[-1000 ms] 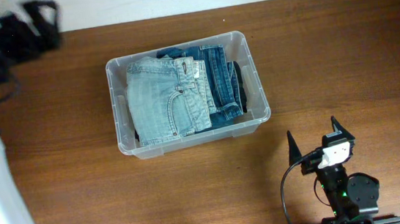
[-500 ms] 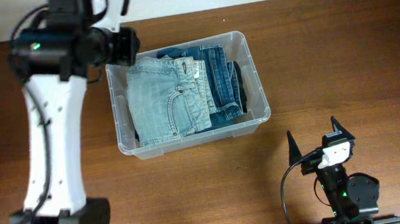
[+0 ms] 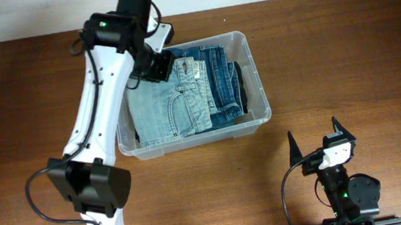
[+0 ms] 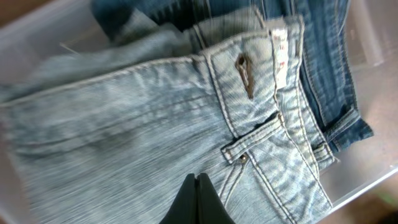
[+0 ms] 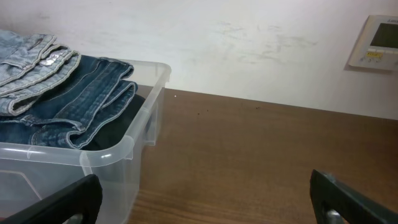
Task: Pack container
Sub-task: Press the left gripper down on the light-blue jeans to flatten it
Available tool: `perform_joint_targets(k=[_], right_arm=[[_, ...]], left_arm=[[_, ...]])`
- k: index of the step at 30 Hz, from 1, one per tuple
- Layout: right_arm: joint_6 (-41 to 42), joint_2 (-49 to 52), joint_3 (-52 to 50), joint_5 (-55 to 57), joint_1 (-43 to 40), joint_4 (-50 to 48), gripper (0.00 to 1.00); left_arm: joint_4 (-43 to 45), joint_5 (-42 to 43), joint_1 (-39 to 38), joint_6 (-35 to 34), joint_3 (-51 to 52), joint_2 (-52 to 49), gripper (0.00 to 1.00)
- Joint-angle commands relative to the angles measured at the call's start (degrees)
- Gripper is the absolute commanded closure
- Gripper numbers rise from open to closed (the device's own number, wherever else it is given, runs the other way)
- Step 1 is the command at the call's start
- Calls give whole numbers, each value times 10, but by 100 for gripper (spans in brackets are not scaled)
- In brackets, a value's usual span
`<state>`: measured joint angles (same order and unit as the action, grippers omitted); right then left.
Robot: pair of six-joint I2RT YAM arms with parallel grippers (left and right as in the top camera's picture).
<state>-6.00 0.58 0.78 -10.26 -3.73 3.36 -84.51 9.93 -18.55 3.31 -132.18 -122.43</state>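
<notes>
The clear plastic container (image 3: 196, 139) stands mid-table, filled with folded jeans. A light-wash pair (image 3: 171, 109) lies on top at the left, and darker blue pairs (image 3: 220, 73) sit on the right. My left gripper (image 3: 161, 67) hovers over the light jeans near the bin's back left. In the left wrist view its jaws (image 4: 198, 182) are pressed together with nothing between them, just above the light denim (image 4: 124, 124). Near the table's front right, my right gripper (image 3: 313, 135) stands open and empty, facing the container's corner (image 5: 106, 155).
A pale wall borders the table's far edge, with a white wall panel (image 5: 376, 42) in the right wrist view. Bare wooden tabletop (image 3: 342, 54) lies to the right of the bin and between it and my right gripper.
My left arm swung in from the left edge to over the container's back left, and its jaws closed. The right arm and the jeans have not moved.
</notes>
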Motion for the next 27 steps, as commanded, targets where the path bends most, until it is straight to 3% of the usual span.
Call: perform_joint_targets(k=[1,9,18,27], right_arm=[[0,-4,-5,-7,-4,0,2],[0,-4,-5,-7,-4,0,2],[0,-4,-5,-7,-4,0,2],[0,-4,-5,-7,-4,0,2]], left_arm=[[-9,-19,1,-26,2,-25,99],[-9,-28,1,-27,47,-59,99],[16,-133,23,-70,143,-65,99],[7,-143,33,-69,123,-63,99]])
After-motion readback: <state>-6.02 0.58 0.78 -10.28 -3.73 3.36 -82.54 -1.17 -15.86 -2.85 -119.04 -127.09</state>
